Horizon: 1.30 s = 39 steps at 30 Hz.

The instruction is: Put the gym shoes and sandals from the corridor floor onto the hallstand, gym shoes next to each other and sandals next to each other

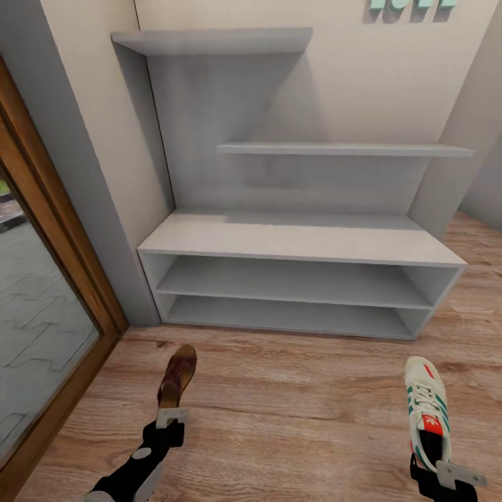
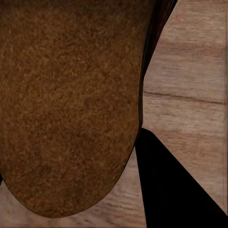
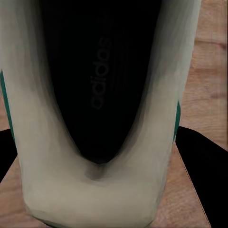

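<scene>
The pale grey hallstand (image 1: 300, 237) stands straight ahead, its bench top, two lower shelves and wall shelves all bare. My left gripper (image 1: 171, 417) is shut on the heel end of one dark brown sandal (image 1: 178, 376), toe pointing at the rack, over the wood floor (image 1: 293, 404). Its suede insole (image 2: 66, 104) looms close in the left wrist view beside a black finger (image 2: 166, 190). My right gripper (image 1: 446, 470) is shut on the heel of one white gym shoe (image 1: 427, 411) with green stripes and a red tongue. The shoe's dark opening and pale heel (image 3: 95, 190) show in the right wrist view. The other sandal and gym shoe are out of view.
A glass door in a brown wooden frame (image 1: 42, 314) runs along the left. A grey wall pillar (image 1: 104, 209) meets the rack's left end. At the rack's right end a wall corner (image 1: 453, 160) juts out. Green letters (image 1: 411, 7) hang high on the wall.
</scene>
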Motion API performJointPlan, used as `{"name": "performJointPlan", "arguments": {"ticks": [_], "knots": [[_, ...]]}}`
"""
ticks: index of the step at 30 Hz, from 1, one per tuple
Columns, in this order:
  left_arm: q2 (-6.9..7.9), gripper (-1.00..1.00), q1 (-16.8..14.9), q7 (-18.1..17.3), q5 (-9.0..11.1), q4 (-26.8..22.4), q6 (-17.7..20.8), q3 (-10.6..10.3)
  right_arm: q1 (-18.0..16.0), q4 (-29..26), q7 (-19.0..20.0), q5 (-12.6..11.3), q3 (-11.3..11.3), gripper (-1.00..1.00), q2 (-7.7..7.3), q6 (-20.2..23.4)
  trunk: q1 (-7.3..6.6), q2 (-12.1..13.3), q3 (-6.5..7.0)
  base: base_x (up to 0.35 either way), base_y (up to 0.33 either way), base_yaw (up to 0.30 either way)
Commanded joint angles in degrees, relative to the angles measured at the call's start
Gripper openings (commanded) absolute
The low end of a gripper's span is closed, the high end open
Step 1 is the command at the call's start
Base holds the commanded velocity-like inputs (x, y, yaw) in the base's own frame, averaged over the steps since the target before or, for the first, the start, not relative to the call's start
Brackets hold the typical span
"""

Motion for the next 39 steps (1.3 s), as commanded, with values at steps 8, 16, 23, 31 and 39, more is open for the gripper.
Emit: {"name": "performJointPlan", "arguments": {"ticks": [8, 16, 23, 31, 39], "knots": [[-1.63, -1.0, -6.0, 0.3, 0.4, -1.0, 10.1, -0.5, 0.0, 0.0, 0.0, -0.7, -6.3, -1.0, -2.88, -0.1, -0.01, 0.0, -0.05, 0.0, 0.0, 0.0], [-2.49, -1.0, -17.1, 1.2, 0.9, -2.3, 21.9, -0.3, 0.0, 0.2, 0.1, -0.7, -20.5, -1.0, -8.7, 0.3, -0.01, 0.0, -0.05, 0.0, 0.0, 0.0], [-2.02, -1.0, -16.8, 0.8, 0.4, -7.2, 22.4, -0.6, 0.0, 0.1, 0.2, -0.3, -26.2, -1.0, -7.32, 4.6, -0.01, 0.0, -0.05, 0.0, 0.0, 0.0], [-1.46, -1.0, -16.7, 0.7, 0.6, -8.8, 22.5, -0.5, 0.0, 0.0, 0.2, -0.3, -26.3, -1.0, -5.86, 4.9, 0.21, -0.4, -0.26, 0.0, 0.0, 0.0], [-1.5, -1.0, -16.7, 0.6, 0.7, -8.8, 22.5, -0.5, 0.0, 0.0, 0.2, -0.3, -26.3, -1.0, -5.87, 4.9, 1.97, -3.6, -2.29, 0.0, 0.0, 0.0]]}}
